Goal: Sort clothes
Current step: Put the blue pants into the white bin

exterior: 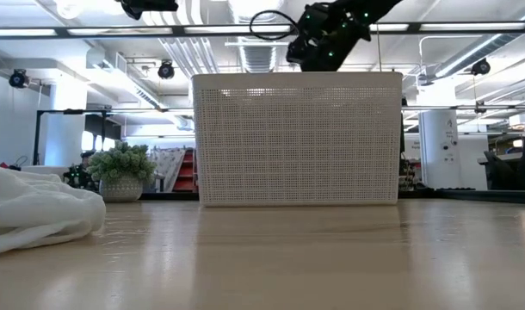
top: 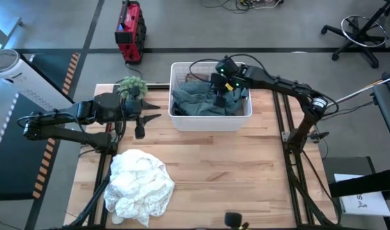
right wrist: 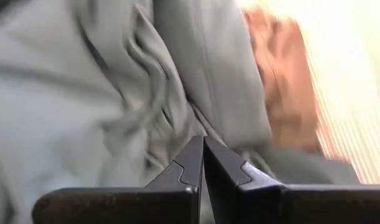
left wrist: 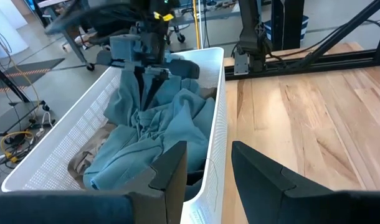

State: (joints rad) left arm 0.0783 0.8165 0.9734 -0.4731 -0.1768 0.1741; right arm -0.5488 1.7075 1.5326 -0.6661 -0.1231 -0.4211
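Inside the white bin [top: 179, 119] at the worktop's far edge, your right pincer [top: 220, 101], fingers pressed together, hangs over the grey-green garment [top: 198, 102]: soft, light and limp, so pinch a raised fold; the left pincer [top: 153, 110] waits released.

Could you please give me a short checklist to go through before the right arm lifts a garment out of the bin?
1. Right gripper is over the white bin, down at the grey-green garment: ok.
2. Right fingers closed tip to tip: ok; whether cloth is caught between them: cannot tell.
3. Left gripper is open and outside the bin, beside its left wall, out of the lifting path: ok.
4. White lacy garment lies apart on the table, leaving bare wood free for a new pile: ok.
5. Small plant stands beside the bin, away from the right arm: ok.
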